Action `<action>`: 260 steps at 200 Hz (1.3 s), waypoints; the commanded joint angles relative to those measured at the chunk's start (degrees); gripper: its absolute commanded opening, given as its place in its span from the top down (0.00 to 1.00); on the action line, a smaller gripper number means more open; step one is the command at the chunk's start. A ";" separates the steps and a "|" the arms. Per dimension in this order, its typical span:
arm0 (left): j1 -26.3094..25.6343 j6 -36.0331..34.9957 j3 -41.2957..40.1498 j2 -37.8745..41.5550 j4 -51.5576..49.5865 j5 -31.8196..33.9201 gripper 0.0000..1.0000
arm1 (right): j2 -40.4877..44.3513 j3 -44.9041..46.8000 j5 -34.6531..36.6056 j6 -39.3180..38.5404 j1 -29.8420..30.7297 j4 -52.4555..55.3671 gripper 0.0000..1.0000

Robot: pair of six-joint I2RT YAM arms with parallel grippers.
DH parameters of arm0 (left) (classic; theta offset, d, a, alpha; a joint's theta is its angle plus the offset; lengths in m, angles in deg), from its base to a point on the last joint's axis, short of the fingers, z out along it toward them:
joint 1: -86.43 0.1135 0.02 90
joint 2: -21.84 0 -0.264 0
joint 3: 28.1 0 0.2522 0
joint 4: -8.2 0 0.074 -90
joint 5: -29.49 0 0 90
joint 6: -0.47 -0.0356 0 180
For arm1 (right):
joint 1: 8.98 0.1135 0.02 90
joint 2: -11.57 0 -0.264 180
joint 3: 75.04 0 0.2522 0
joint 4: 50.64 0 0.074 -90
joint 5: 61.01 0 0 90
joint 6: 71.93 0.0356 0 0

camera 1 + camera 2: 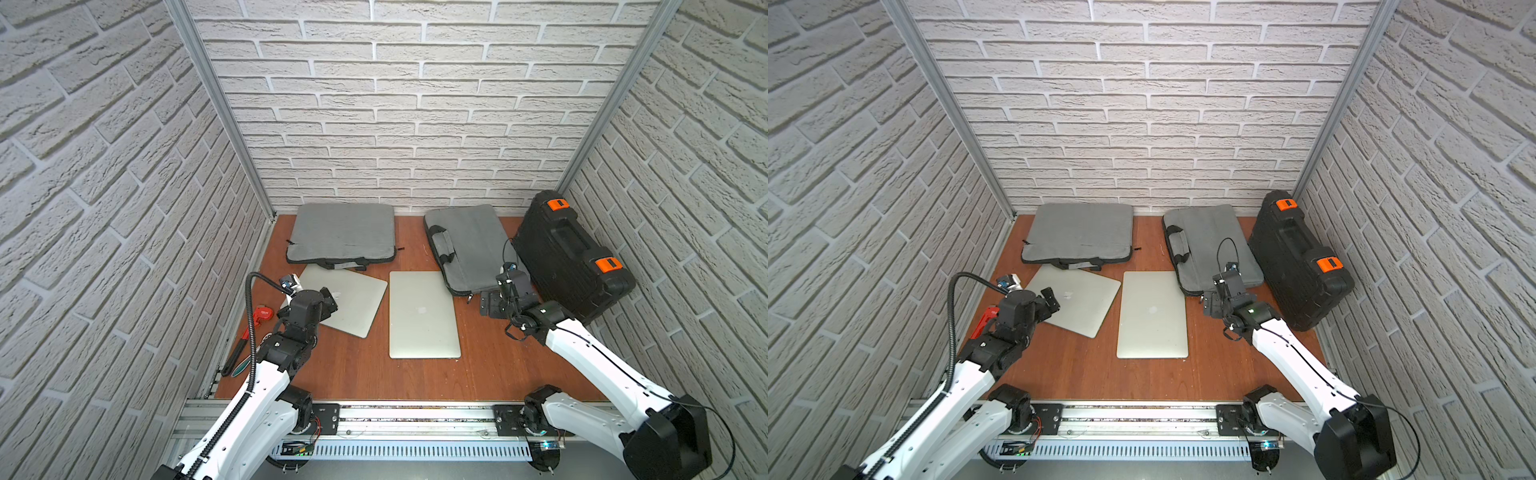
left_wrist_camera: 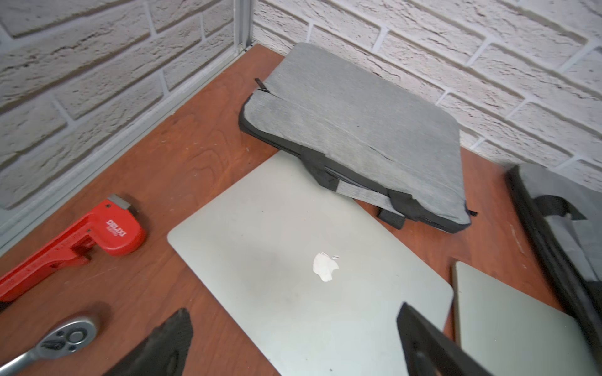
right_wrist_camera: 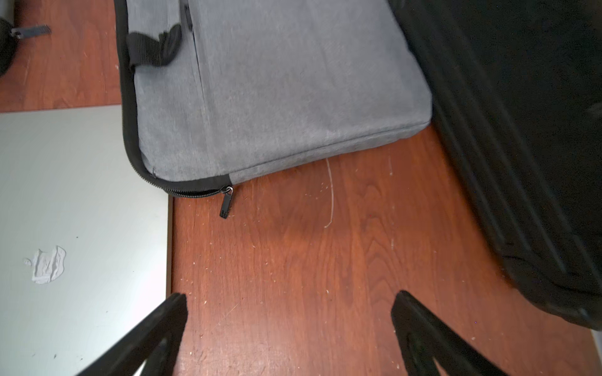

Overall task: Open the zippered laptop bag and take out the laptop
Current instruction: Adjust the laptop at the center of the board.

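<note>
Beside big black hard plastic case with orange latches [image 1: 569, 257], one only: grey fabric laptop bag [image 1: 469, 241], seemingly touching case. Second grey bag [image 1: 343, 232] well apart from case, across brown wooden table [image 1: 332, 374]. Two bags.

Two closed silver laptops, both out! Nearer laptop [image 1: 422, 316] has corner under nearer bag. Farther laptop [image 1: 353, 299] has edge under farther bag's handle. Removal looks done; nothing obvious left.

Farthest from case: one red pipe wrench [image 2: 81, 234], one steel ratchet [image 2: 65, 338].

Right gripper [image 3: 290, 302] near case, jaws spread, empty, over bare wood. Left gripper [image 2: 293, 325] over farther laptop, jaws spread, empty.

Black zipper pull [image 3: 226, 203] at nearer bag's corner; zip open or closed, can't tell.
</note>
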 commanded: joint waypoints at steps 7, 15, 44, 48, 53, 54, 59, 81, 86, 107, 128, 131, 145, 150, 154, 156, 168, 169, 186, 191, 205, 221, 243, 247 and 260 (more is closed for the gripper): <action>7.56 -5.56 -0.86 -3.60 5.89 -2.41 0.02 | -2.42 0.94 -5.11 1.19 0.16 -5.49 0.01; 10.88 -6.61 -0.69 -5.34 7.23 -5.69 0.02 | -3.04 1.18 -5.89 1.84 0.20 -6.22 0.00; 22.99 -7.62 1.26 -14.13 10.73 -19.48 0.02 | -4.37 0.96 -8.22 3.91 0.18 -7.04 0.01; 24.14 -7.48 1.59 -15.29 11.13 -20.64 0.02 | -4.43 1.04 -8.81 4.28 0.18 -7.31 0.01; 25.29 -7.28 1.89 -16.58 11.77 -21.97 0.02 | -4.52 1.16 -9.51 4.78 0.26 -7.55 0.02; 25.47 -7.26 1.96 -16.81 11.91 -22.22 0.02 | -4.53 1.19 -9.58 4.87 0.26 -7.59 0.02; 26.32 -7.17 2.16 -17.87 12.64 -23.38 0.02 | -4.54 1.31 -10.21 5.55 0.34 -7.71 0.03; 27.73 -7.16 2.73 -20.44 14.55 -23.77 0.02 | -5.09 2.01 -12.67 8.66 0.65 -8.13 0.08; 27.82 -7.23 2.81 -20.72 14.64 -23.64 0.02 | -5.30 2.34 -13.38 9.32 0.87 -8.43 0.10; 28.31 -7.20 2.82 -21.07 14.95 -23.47 0.02 | -6.47 3.37 -15.23 11.30 2.35 -10.35 0.16; 28.55 -6.90 2.51 -20.95 14.98 -23.56 0.02 | -8.73 3.43 -15.44 12.59 4.72 -11.70 0.21; 28.50 -6.83 2.48 -20.91 15.05 -23.60 0.02 | -9.17 3.35 -15.51 12.77 5.12 -11.87 0.21; 28.62 -6.50 2.32 -20.82 15.04 -23.72 0.02 | -11.53 3.08 -15.99 14.34 7.06 -12.45 0.21; 28.71 -6.41 2.34 -20.71 15.06 -23.85 0.02 | -12.39 2.93 -16.29 14.97 7.81 -12.54 0.21; 28.70 -6.37 2.38 -20.71 14.96 -23.86 0.02 | -13.23 2.72 -16.47 15.54 8.30 -12.46 0.21; 28.72 -6.34 2.38 -20.73 14.99 -23.88 0.02 | -13.57 2.72 -16.50 15.80 8.60 -12.33 0.21; 28.67 -6.28 2.47 -20.73 14.80 -24.09 0.02 | -15.50 2.79 -16.92 17.40 10.00 -12.46 0.20; 28.70 -6.28 2.47 -20.73 14.79 -24.08 0.02 | -15.65 2.84 -16.98 17.51 10.05 -12.50 0.20; 28.79 -6.02 2.55 -20.86 14.78 -24.30 0.02 | -17.36 3.50 -17.03 19.38 12.04 -13.16 0.16; 28.73 -6.00 2.56 -20.97 14.81 -24.39 0.02 | -17.91 3.60 -17.10 19.88 12.48 -13.16 0.15; 28.75 -5.76 2.66 -21.17 14.86 -24.68 0.02 | -19.27 3.82 -17.74 21.23 13.69 -13.24 0.14; 28.74 -5.66 2.65 -21.17 14.81 -24.53 0.02 | -20.59 3.93 -18.68 22.36 15.44 -13.89 0.13; 28.75 -5.71 2.65 -20.96 14.55 -24.41 0.02 | -21.63 3.89 -19.31 23.87 18.02 -14.21 0.13; 28.81 -5.69 2.65 -20.93 14.59 -24.39 0.02 | -21.68 3.87 -19.52 24.09 18.39 -14.26 0.13; 28.77 -5.71 2.65 -20.91 14.36 -24.31 0.02 | -21.79 3.87 -20.17 24.91 19.64 -14.76 0.13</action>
